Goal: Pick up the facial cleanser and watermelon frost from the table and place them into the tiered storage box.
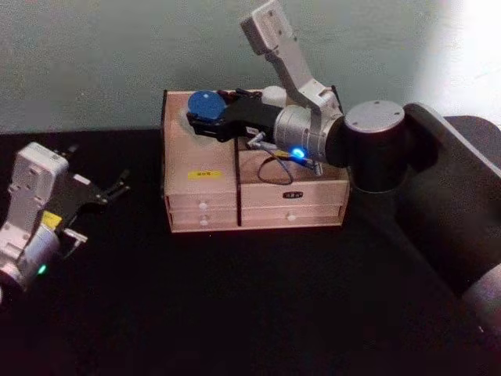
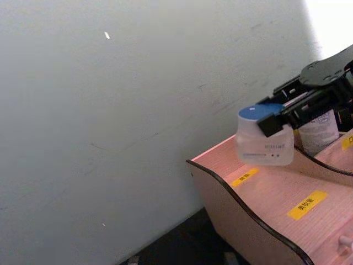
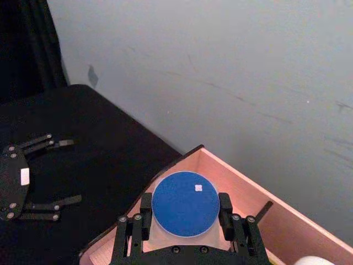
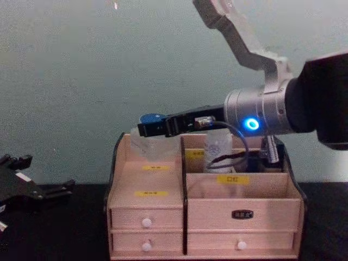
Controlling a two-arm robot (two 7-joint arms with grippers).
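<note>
Parks left gripper point(image 3: 65, 171), fingers spread and empty, by the table's point(image 1: 235, 313) left edge. Clamps blue-lidded jar point(image 2: 265, 138) in right gripper point(image 3: 185, 205) over box's point(image 1: 203, 200) back-left compartment, near the table's far edge, with bottle point(image 2: 319, 132) upright in back-right one.

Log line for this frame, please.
right tool: shut on blue-lidded jar | where: tiered storage box, rear-left compartment | left tool: open, parked left of box | jar: unreleased

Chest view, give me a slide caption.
Right gripper holds a blue-lidded jar over the upper left compartment of the tiered storage box; left gripper open, low at left.
</note>
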